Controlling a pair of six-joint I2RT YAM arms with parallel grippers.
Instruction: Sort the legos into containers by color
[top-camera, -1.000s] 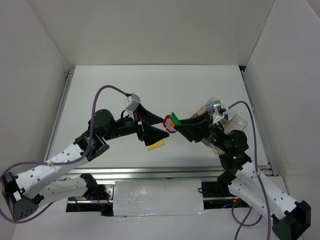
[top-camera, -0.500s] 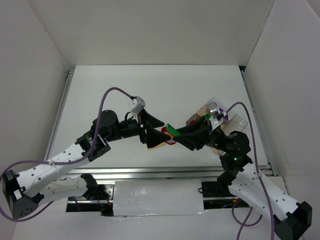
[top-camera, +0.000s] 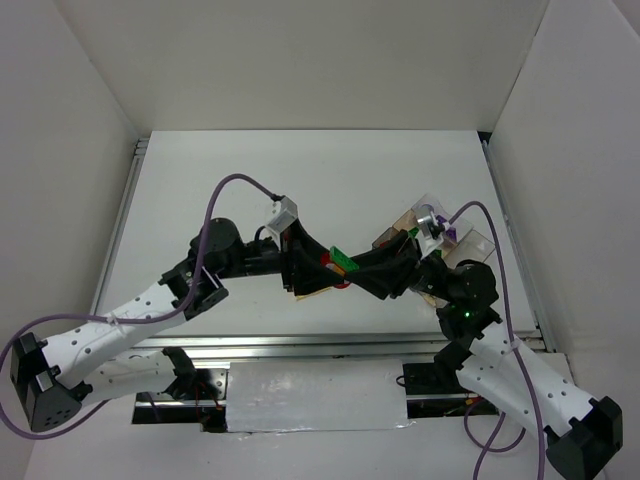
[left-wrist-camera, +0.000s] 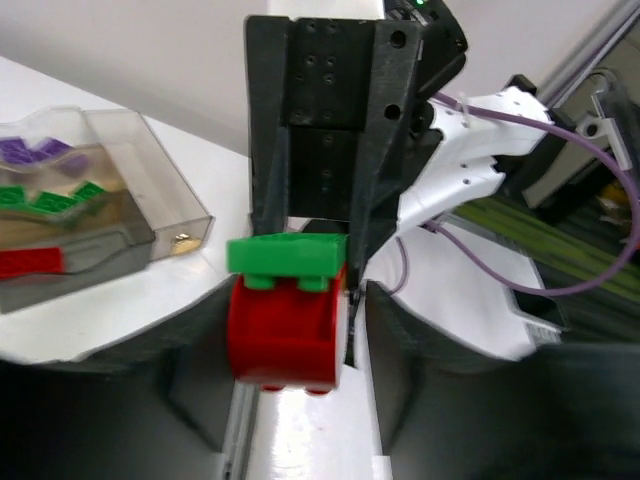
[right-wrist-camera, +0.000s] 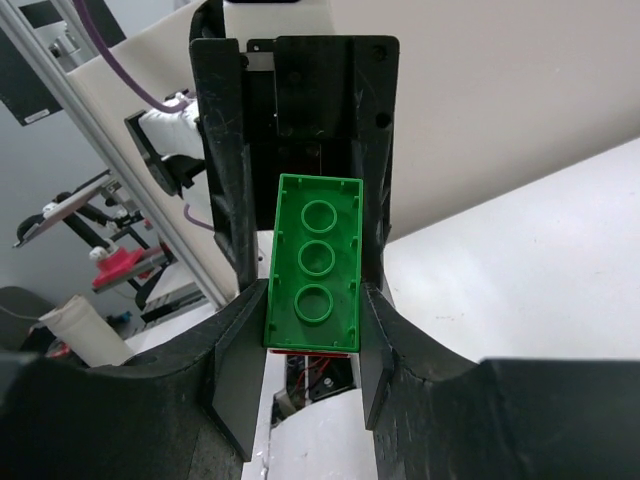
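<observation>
Left gripper (left-wrist-camera: 290, 300) has slid in toward the table's middle and closed on the red brick (left-wrist-camera: 285, 335). Right gripper (right-wrist-camera: 312, 300) pinches the green brick (right-wrist-camera: 315, 265) stacked on it. At 3 o'clock of them sits the box (left-wrist-camera: 165, 195), holding purple, green and red bricks.

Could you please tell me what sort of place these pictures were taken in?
Most likely a robotics lab test cell: a left arm and a right arm bolted by an aluminium rail frame, a white table boxed in by plain white panels, and a clear organizer box holding toy bricks.
</observation>
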